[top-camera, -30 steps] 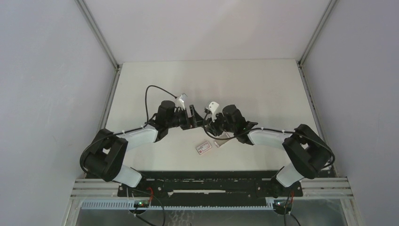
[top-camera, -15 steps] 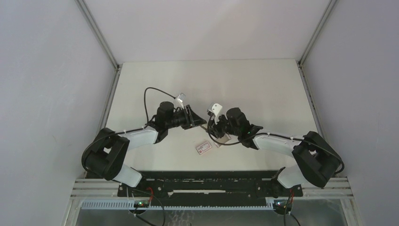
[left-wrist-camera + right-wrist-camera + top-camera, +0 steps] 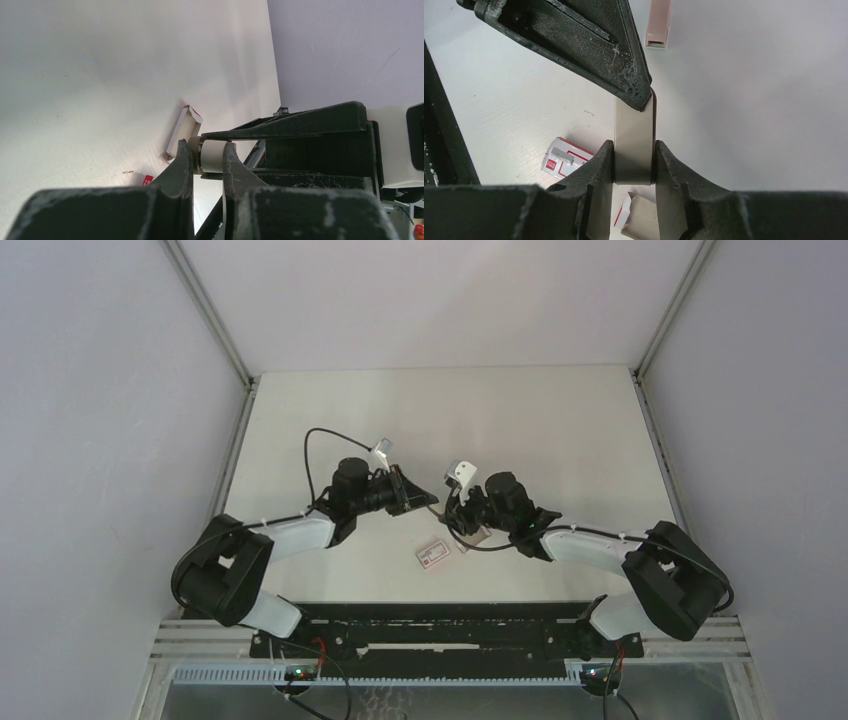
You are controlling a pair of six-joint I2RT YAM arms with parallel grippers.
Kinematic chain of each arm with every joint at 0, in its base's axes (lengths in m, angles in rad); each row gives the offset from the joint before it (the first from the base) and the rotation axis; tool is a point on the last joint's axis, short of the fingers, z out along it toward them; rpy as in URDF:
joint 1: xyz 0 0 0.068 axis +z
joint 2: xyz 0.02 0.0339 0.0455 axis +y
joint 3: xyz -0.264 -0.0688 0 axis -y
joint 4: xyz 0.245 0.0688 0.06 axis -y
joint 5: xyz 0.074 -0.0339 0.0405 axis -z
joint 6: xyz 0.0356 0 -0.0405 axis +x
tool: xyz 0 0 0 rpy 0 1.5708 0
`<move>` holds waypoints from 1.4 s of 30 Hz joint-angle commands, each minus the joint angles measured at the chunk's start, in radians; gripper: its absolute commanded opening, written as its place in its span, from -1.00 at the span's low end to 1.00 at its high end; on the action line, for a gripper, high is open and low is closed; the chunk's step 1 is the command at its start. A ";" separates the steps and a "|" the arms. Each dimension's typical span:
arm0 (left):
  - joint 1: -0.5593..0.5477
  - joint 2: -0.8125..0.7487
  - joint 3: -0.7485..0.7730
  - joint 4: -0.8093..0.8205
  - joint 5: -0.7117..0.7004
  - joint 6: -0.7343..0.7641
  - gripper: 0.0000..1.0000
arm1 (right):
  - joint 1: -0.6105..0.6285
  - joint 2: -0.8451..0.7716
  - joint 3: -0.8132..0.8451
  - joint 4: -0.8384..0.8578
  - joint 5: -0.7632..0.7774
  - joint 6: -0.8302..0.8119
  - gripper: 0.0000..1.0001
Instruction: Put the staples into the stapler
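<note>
Since a second earlier, my left gripper (image 3: pixel 206 152) had closed onto the far end of the strip of staples, which the right gripper (image 3: pixel 634 150) clamped by its long edges. I judged it light, thin and slick; held level by the edges, the staples shouldn't spill.

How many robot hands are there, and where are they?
2. The left hand pinches one end of the staple strip over the table. The right hand faces it, gripping the strip's other end. None seem hidden.
</note>
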 commanded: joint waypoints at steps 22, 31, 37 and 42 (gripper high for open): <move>0.387 -0.552 -0.030 -0.452 -0.417 0.354 0.96 | -0.107 0.351 0.477 -0.289 0.215 0.154 -1.00; 0.449 -0.564 -0.121 -0.325 -0.578 0.390 0.96 | -0.111 0.598 0.748 -0.366 0.235 0.163 -0.97; 0.465 -0.536 -0.135 -0.294 -0.586 0.413 0.96 | -0.108 0.637 0.768 -0.363 0.252 0.143 -0.50; 0.483 -0.508 -0.145 -0.270 -0.569 0.422 0.97 | -0.119 0.628 0.762 -0.357 0.219 0.144 0.08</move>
